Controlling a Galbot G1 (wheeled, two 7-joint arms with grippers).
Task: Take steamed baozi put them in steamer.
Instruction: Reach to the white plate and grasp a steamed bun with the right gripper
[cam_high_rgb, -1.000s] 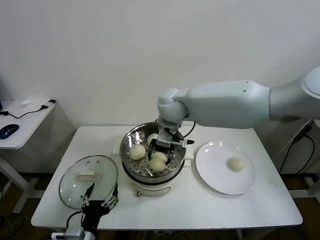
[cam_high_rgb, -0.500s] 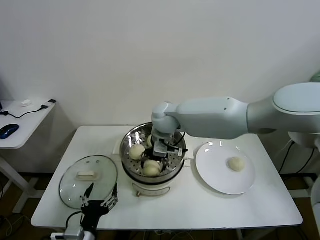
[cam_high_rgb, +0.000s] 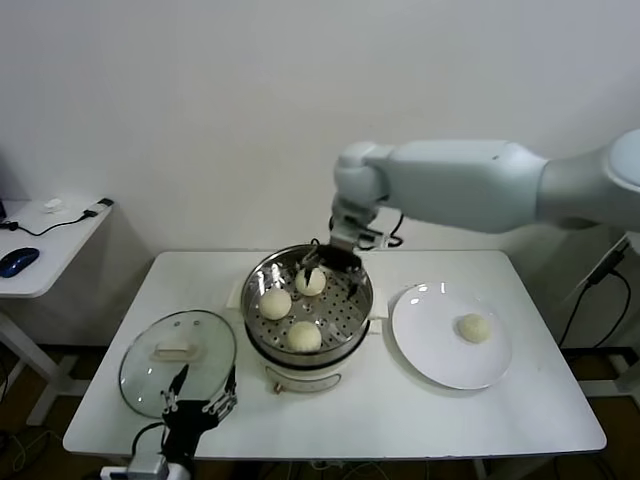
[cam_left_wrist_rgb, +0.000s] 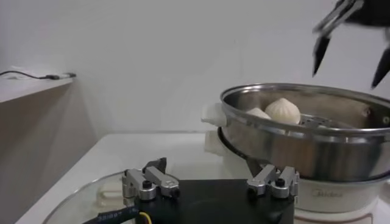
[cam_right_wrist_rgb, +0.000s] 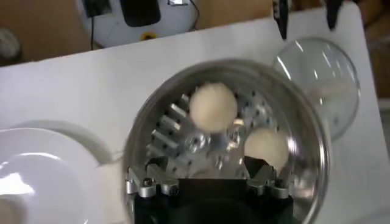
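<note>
The steamer (cam_high_rgb: 352, 318) stands mid-table with three baozi on its perforated tray: one on the left (cam_high_rgb: 275, 302), one at the back (cam_high_rgb: 310, 282), one at the front (cam_high_rgb: 304, 336). A fourth baozi (cam_high_rgb: 472, 327) lies on the white plate (cam_high_rgb: 425, 345). My right gripper (cam_high_rgb: 328, 264) hangs open and empty above the steamer's far rim. In its wrist view the right gripper (cam_right_wrist_rgb: 204, 175) looks down on the steamer (cam_right_wrist_rgb: 317, 152) and two baozi (cam_right_wrist_rgb: 212, 106) (cam_right_wrist_rgb: 266, 148). My left gripper (cam_high_rgb: 201, 400) is parked open by the table's front-left edge.
A glass lid (cam_high_rgb: 150, 378) with a cream handle lies on the table left of the steamer, just ahead of the left gripper (cam_left_wrist_rgb: 210, 175). The left wrist view shows the steamer (cam_left_wrist_rgb: 311, 137) side-on. A side table (cam_high_rgb: 45, 240) stands far left.
The right gripper let go of a baozi at the front of the steamer tray, then rose and drew back to the far rim, empty. The left arm has not moved.
</note>
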